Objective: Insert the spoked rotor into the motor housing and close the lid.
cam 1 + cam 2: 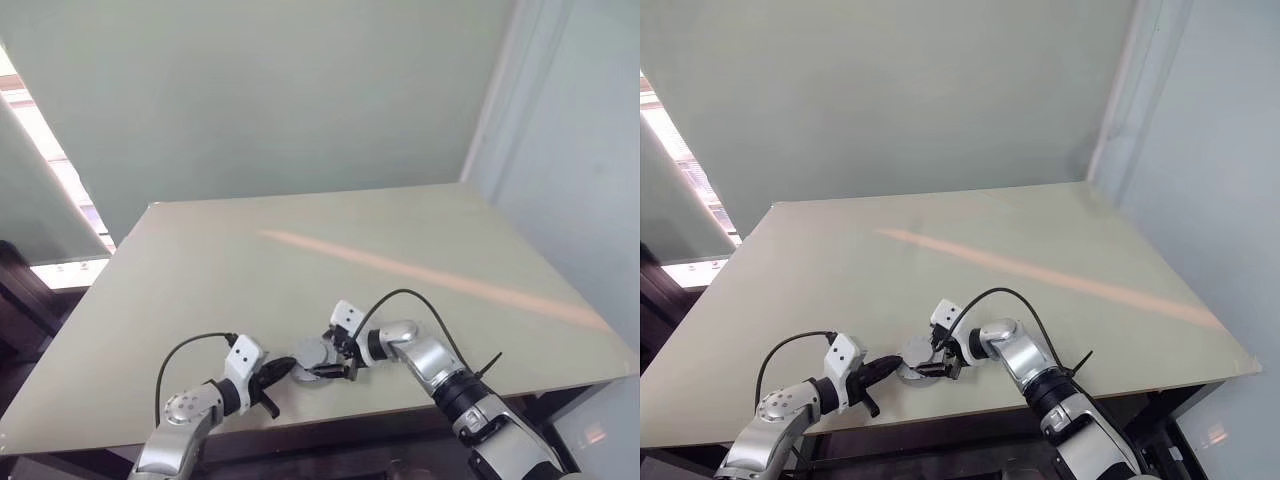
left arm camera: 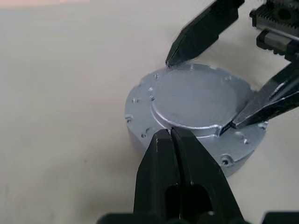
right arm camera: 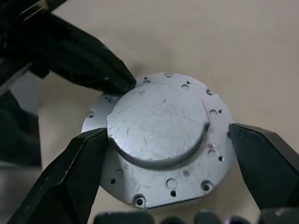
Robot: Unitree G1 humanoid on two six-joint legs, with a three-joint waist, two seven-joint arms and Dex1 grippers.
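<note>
The silver lid, with a raised round centre and small holes round its flange, lies flat on top of the motor housing near the table's front edge. The housing's inside is covered, and the spoked rotor is hidden. My left gripper is shut, its tips touching the near edge of the lid's raised centre. My right gripper is open, its two fingers straddling the lid, one against the raised centre and the other just outside the flange.
The pale table stretches away behind the parts to a plain wall. Its front edge runs just on the near side of both wrists. Black cables loop up from the two wrists. A bright window strip lies far left.
</note>
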